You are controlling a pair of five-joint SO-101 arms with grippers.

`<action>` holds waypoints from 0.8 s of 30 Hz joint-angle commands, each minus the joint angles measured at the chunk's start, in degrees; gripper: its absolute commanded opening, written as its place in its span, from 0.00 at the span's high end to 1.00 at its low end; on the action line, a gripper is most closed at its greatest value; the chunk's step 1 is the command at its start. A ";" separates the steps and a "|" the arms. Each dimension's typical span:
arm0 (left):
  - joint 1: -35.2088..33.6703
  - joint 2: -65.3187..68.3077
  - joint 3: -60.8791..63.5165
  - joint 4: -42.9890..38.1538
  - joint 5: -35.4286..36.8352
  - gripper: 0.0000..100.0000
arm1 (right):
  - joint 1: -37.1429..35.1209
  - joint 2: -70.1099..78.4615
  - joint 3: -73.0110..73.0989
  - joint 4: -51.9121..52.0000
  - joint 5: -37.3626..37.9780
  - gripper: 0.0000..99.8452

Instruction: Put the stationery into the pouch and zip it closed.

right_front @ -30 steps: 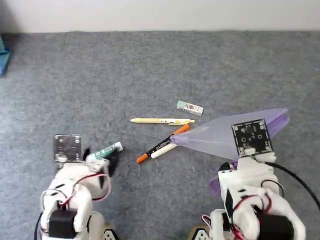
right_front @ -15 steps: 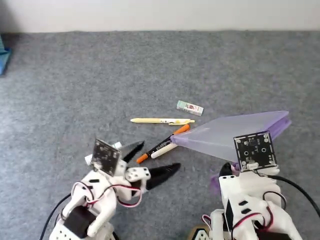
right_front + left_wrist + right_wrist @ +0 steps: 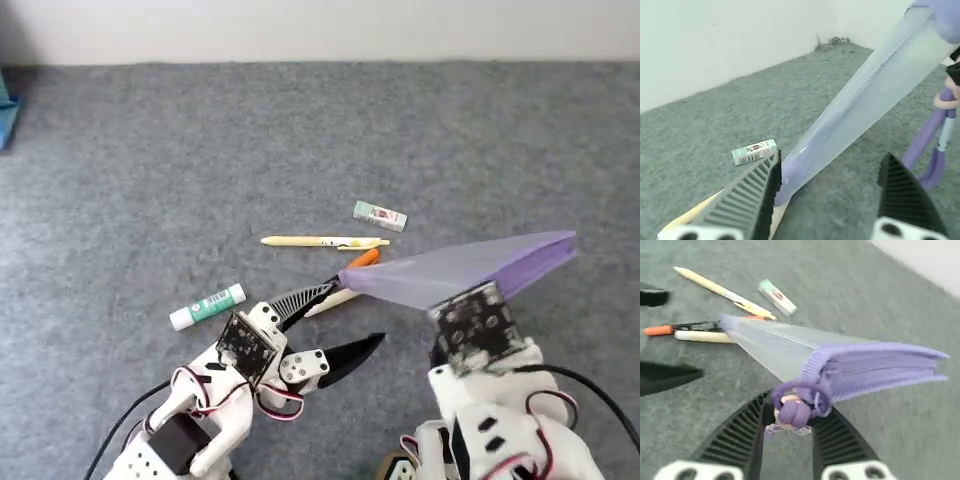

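Centre right of high view: translucent purple zip pouch [image 3: 450,268], tilted, with the purple-trimmed end raised at right and the narrow tip low at centre.

Right wrist view: right gripper [image 3: 792,412] clamped on the raised end of the pouch, right at the purple pull loop [image 3: 797,400]. Tip of pouch points down over the pens. Touching them or not: cannot tell.

Lower centre of high view: left gripper [image 3: 335,325], black ribbed fingers [image 3: 755,192] spread wide apart, gripping nothing. 1 finger lies across the pens just left of the pouch tip. In left wrist view, pouch tip sits between the 2 fingers, beyond them.

Loose on grey carpet [image 3: 150,150], 5 items:
- white glue stick with green label [image 3: 207,306], left of centre, well apart from the rest
- pale yellow pen [image 3: 322,241], centre, lying level
- small white-and-green boxed eraser [image 3: 380,216], just up and right of the yellow pen
- black marker with orange caps [image 3: 690,327] and cream-white pen [image 3: 702,336], side by side, 1 end of each under the pouch tip
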State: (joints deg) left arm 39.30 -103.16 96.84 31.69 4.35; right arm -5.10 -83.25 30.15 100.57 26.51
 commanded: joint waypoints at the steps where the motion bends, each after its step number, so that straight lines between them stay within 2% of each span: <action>1: 0.00 1.14 -5.41 -1.32 2.11 0.71 | -5.41 0.22 -3.16 2.07 4.13 0.99; 11: 0.26 6.59 -8.31 -2.02 4.75 0.71 | -14.99 0.22 -3.16 -7.43 13.63 0.99; 18: 0.26 12.40 -8.40 -11.43 4.40 0.71 | -21.67 0.22 -2.81 -7.52 14.07 0.99; 24: 0.35 20.31 -9.10 -19.16 4.40 0.71 | -24.57 0.22 -1.85 -7.34 14.07 0.99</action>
State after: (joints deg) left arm 39.30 -86.81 91.91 16.92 8.48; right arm -28.22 -83.34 29.71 94.51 40.13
